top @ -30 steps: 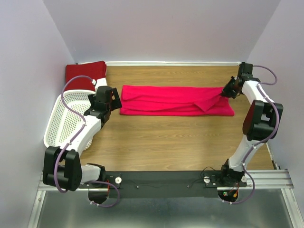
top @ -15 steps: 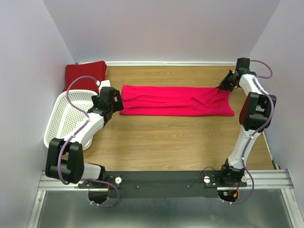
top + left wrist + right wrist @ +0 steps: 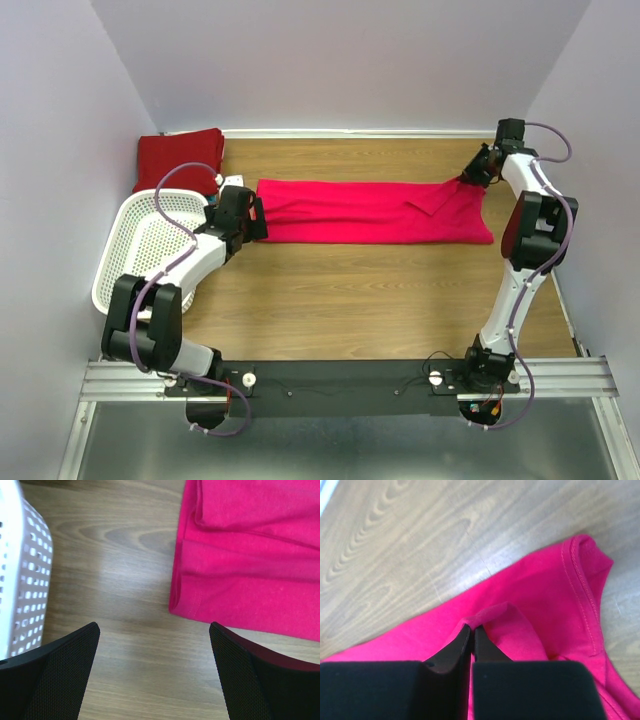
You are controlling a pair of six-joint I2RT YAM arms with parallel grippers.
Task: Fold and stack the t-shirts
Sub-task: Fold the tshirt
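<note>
A crimson-pink t-shirt (image 3: pixel 370 212) lies folded into a long band across the back of the table. My right gripper (image 3: pixel 468 178) is at its back right corner, jaws pinched on a small raised fold of the pink fabric (image 3: pixel 492 614) at the tips (image 3: pixel 472 626). Wide open, my left gripper (image 3: pixel 256 214) hovers low over bare wood just beside the shirt's left end (image 3: pixel 240 565), holding nothing. A darker red t-shirt (image 3: pixel 178 155) lies folded in the back left corner.
A white perforated basket (image 3: pixel 140 250) stands at the left, close beside my left arm, and its wall (image 3: pixel 20 570) shows in the left wrist view. Walls close the table at the back and on both sides.
The left gripper moved right, up to the pink shirt's left end. The right gripper carried its pinched fold toward the back right corner.
</note>
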